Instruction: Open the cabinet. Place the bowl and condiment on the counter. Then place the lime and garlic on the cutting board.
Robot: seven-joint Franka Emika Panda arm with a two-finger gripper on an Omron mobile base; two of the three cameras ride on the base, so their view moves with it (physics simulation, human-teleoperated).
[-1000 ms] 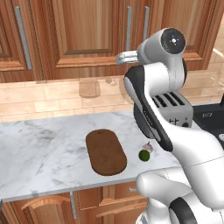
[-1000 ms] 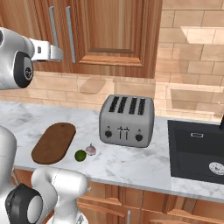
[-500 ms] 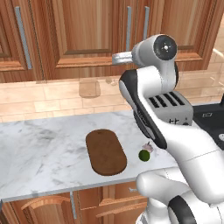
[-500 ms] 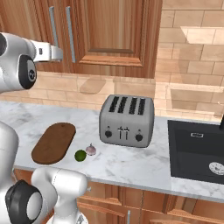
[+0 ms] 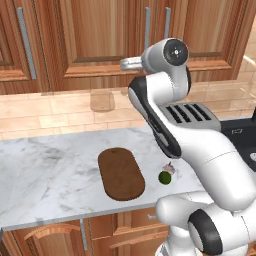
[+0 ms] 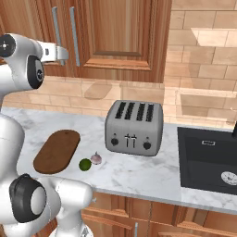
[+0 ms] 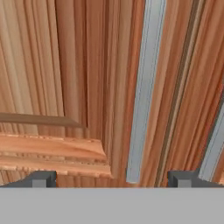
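So we had our two-finger gripper right up against the reddish-brown wood wall cabinet, fingers spread as wide as they went and holding nothing. In the hand view the two dark fingertips sat wide apart, and the lower end of one long grey bar handle hung in the gap between them, a bit nearer the far-side tip. A second grey bar peeked in just outside that tip. We couldn't tell if the handle was actually touching either finger. Both cabinet doors looked closed from the base views.

Well below the fingers, on the long white marble counter with grey veining, lay the flat dark brown oval cutting board, bare on top. The small round dark green lime and the whitish-pink garlic bulb sat just beside each other, off the board's edge, toward the silver four-slot toaster. A black sink was further along.
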